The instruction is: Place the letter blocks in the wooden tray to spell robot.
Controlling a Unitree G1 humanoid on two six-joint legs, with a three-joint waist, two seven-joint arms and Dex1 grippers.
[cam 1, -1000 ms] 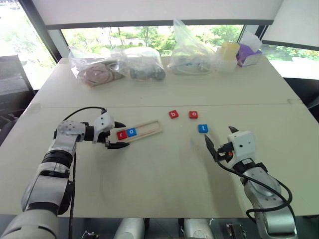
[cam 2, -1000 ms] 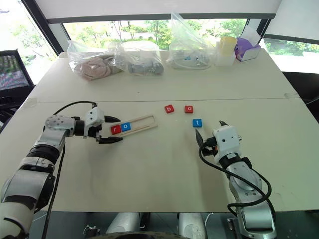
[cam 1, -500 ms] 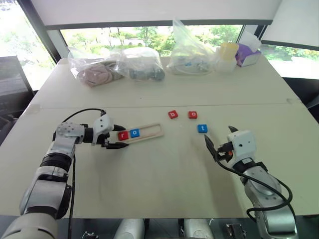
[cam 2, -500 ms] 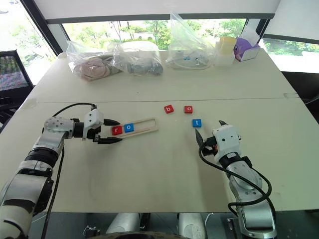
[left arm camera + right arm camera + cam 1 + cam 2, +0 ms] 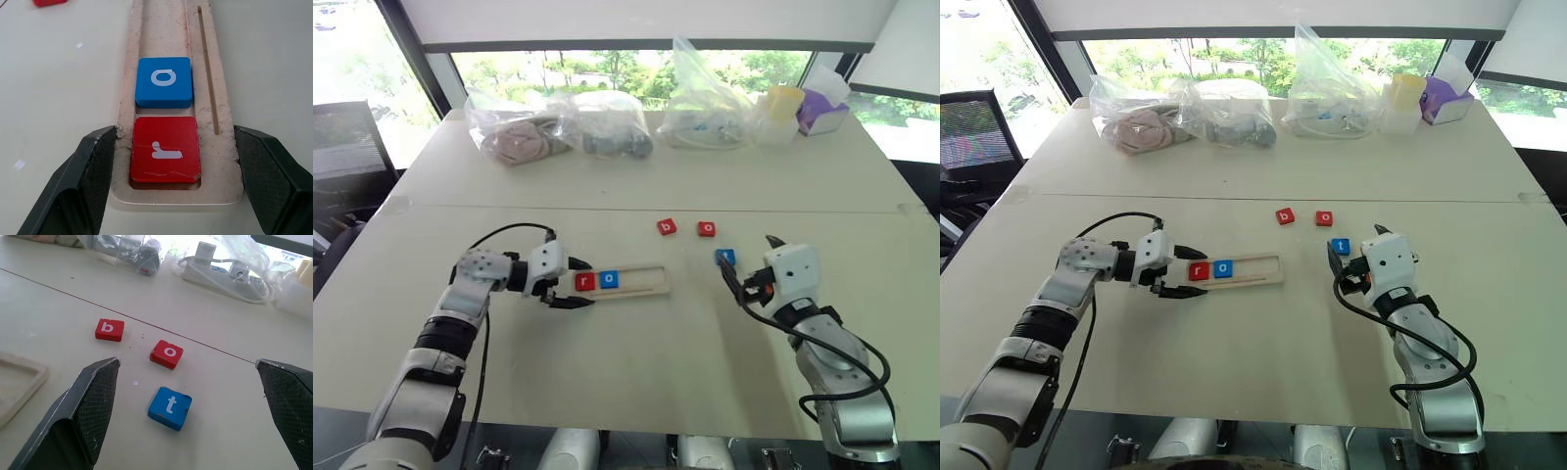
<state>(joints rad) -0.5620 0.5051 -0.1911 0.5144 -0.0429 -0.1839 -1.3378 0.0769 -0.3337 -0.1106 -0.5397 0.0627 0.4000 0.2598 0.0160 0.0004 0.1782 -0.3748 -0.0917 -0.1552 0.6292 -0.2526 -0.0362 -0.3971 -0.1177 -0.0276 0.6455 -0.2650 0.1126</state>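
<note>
1. Windows run behind the pale table (image 5: 636, 372), and along its far edge we see clear plastic bags (image 5: 558, 132), a yellow cup (image 5: 781, 102) and a purple tissue box (image 5: 824, 106) — all well apart from the work.
2. We find the wooden tray (image 5: 641, 284) left of the table's middle, its long axis roughly parallel to the near edge. The red r block (image 5: 165, 149) sits at its left end, with the blue o block (image 5: 163, 82) a small gap away from it; the other three places are bare.
3. Our left gripper (image 5: 573, 284) is clamped across the tray's left end, one finger on each long rim.
4. Our right gripper (image 5: 745, 269) hangs spread wide and grasps nothing.
5. What the coming move turns on: the b block (image 5: 667, 227) lies loose toward the far edge, between tray and right gripper, nearer the tray.
6. Beside it sits the red o block (image 5: 706, 228), and the t block (image 5: 169, 407) lies just ahead of the right fingers — we judge it could get nudged on the reach for b.
</note>
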